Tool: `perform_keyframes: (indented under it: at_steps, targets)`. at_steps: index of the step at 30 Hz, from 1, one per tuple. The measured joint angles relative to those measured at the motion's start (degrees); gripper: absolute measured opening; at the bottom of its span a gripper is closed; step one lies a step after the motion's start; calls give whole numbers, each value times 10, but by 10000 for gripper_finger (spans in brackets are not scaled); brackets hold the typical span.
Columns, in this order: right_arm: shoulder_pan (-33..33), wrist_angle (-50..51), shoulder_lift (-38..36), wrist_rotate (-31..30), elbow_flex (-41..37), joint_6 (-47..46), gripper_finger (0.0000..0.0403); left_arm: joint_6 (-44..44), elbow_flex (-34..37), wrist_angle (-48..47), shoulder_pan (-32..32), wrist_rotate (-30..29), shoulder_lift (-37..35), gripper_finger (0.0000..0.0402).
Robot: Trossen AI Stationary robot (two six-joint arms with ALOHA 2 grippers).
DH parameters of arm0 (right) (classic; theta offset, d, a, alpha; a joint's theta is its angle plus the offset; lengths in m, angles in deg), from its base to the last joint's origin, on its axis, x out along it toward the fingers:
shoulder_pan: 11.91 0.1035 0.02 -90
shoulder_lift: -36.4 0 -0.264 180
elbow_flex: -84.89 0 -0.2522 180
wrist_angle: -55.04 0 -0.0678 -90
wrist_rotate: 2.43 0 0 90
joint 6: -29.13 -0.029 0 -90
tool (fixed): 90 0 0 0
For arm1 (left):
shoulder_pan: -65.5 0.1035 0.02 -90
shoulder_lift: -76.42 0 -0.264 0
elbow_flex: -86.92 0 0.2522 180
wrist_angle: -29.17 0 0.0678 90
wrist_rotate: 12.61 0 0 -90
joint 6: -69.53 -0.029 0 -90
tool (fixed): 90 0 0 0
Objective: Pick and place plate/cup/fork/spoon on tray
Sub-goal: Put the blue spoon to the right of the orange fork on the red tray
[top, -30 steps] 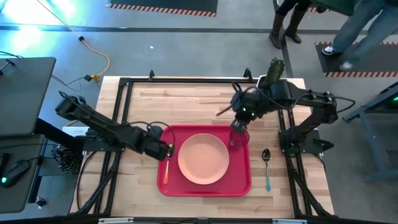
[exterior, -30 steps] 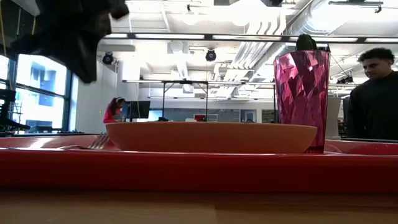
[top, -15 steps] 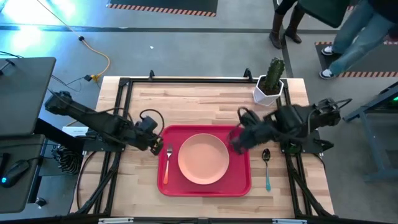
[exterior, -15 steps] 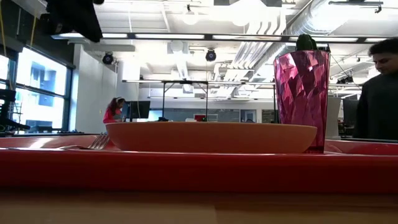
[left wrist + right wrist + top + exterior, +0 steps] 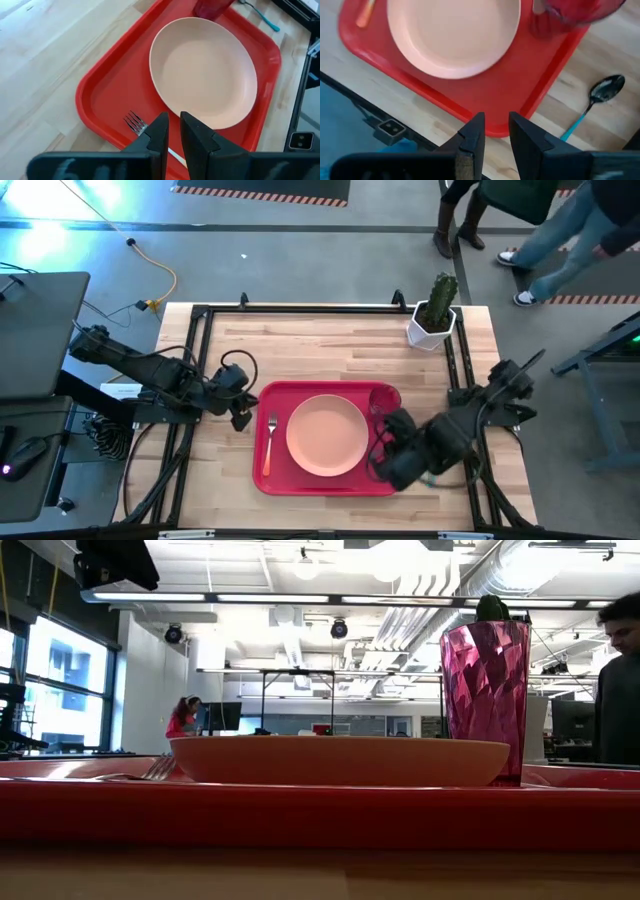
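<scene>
We see the slim teal-handled metal spoon [image 5: 596, 105] lying on the wooden counter [image 5: 330, 350] just beside the red plastic tray [image 5: 385, 480]. It looks light, stiff and slippery; we would pinch the handle. Our right gripper [image 5: 494, 131] hovers near it, fingers slightly apart and holding nothing.

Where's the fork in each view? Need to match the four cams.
High view: fork lies on the tray, at the plate's left-arm side.
Low view: only the tines show, at the picture's left.
Left wrist view: tines poke out just beyond the jaws.
Right wrist view: only the orange handle end.
Shared landmark: the plate.
</scene>
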State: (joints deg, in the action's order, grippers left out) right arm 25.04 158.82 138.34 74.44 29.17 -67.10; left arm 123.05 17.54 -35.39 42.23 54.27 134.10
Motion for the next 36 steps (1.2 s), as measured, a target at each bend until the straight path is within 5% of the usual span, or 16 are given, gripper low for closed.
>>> perform_keyframes:
  at_steps: [20, 29, 36]
  targets:
    - [114, -1, 87, 22, -7, -253, 84, -13, 0, 0, 0, 0, 0, 40]
    - [137, -2, 82, 62, -107, -301, 142, 3, 0, 2, 0, 0, 0, 40]
    - [138, -41, -1, 71, -233, -313, 145, 4, 0, 12, 0, -1, 0, 40]
